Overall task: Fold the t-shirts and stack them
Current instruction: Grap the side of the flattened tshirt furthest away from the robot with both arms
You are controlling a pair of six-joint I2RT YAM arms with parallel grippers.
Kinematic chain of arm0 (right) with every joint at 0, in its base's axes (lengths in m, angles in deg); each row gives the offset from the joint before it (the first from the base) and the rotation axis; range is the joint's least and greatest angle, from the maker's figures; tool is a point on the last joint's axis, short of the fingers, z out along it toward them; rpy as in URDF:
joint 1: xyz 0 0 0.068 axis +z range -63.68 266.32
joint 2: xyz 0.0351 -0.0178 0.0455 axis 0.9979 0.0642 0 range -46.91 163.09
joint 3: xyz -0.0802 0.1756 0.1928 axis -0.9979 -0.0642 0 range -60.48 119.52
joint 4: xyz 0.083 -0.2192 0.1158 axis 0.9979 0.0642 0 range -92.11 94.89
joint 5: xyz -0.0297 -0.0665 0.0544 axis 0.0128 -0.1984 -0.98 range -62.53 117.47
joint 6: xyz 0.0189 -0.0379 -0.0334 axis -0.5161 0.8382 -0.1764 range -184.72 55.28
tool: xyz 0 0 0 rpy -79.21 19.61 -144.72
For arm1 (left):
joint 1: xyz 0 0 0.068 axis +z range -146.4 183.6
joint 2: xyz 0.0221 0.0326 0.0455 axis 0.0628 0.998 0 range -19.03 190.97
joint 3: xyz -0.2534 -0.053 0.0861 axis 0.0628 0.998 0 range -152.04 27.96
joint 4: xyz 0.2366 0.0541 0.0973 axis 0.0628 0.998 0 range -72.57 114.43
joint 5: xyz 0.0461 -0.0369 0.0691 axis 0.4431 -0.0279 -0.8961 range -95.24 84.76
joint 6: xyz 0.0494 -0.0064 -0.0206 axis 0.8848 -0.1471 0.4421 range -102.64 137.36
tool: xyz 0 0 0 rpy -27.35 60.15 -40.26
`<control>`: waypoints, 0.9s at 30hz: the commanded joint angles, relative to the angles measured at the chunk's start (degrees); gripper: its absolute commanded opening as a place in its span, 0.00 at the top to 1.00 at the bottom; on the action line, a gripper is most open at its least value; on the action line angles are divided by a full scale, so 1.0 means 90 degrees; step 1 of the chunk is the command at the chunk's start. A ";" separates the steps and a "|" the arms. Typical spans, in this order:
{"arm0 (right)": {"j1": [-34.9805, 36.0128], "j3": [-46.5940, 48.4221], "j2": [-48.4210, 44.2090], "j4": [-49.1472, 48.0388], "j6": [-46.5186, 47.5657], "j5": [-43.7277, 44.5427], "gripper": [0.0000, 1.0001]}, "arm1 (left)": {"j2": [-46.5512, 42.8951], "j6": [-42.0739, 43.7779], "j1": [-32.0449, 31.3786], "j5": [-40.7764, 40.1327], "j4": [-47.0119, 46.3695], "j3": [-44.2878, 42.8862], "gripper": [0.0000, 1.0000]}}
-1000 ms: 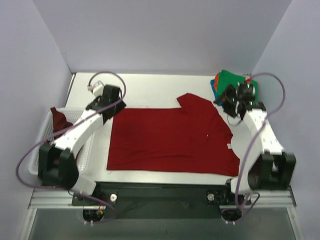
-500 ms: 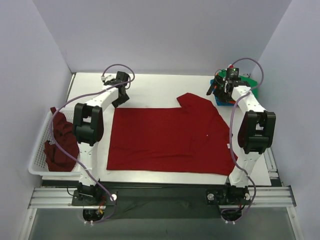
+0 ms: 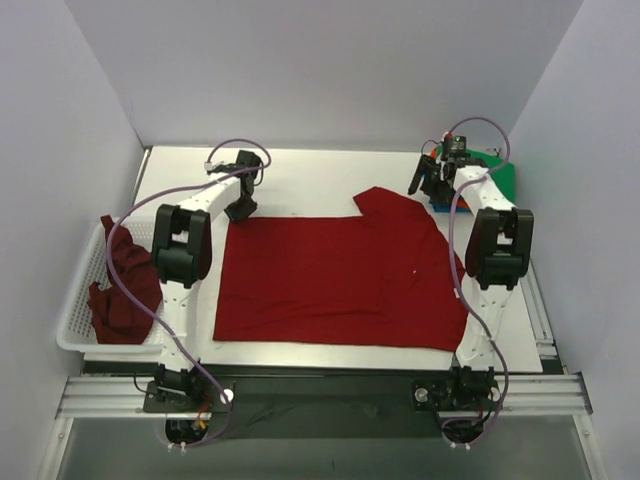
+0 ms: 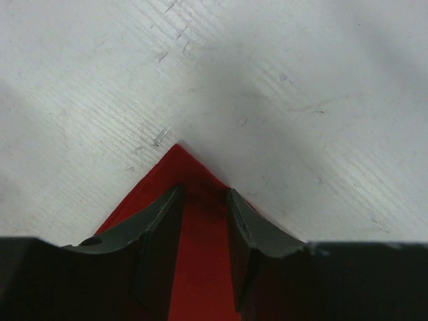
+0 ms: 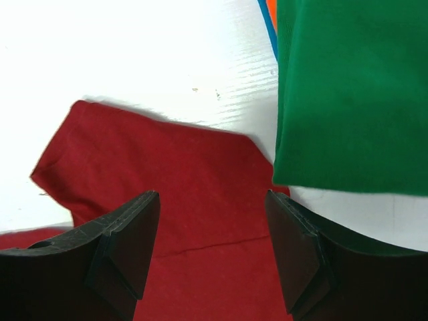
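Note:
A bright red t-shirt lies spread flat in the middle of the table. My left gripper is at its far left corner. In the left wrist view the fingers straddle that red corner with a narrow gap, and cloth shows between them. My right gripper is open wide over the red sleeve at the far right. A folded green shirt tops a stack just right of it, with orange and blue edges below. A maroon shirt lies crumpled in the basket.
A white mesh basket stands at the table's left edge. Grey walls close the back and sides. Bare white table shows behind the red shirt, between the two grippers.
Both arms have moved lower at the far side. The left gripper has come down onto the shirt's far left corner; the right has moved from the stack to the sleeve.

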 commanded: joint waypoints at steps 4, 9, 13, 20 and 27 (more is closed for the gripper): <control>0.0033 0.0650 0.0386 0.0458 0.0422 0.0060 0.35 | 0.0180 -0.0002 0.0020 0.0067 0.0089 -0.0326 0.65; 0.0198 0.1070 0.0737 0.0683 0.0597 0.0196 0.35 | -0.0025 0.0096 0.0020 0.0174 -0.0077 -0.0073 0.89; 0.0199 0.1363 0.0991 0.0868 0.0686 0.0334 0.34 | -0.0396 0.0252 0.0020 0.0311 -0.0409 0.0337 0.95; 0.0189 0.2066 0.1421 0.1483 0.0442 0.0578 0.38 | -0.0669 0.0360 0.0020 0.0535 -0.0624 0.0689 1.00; 0.0091 0.2584 0.1811 0.1991 0.0130 0.0656 0.41 | -0.0904 0.0408 0.0020 0.0653 -0.0780 0.0972 1.00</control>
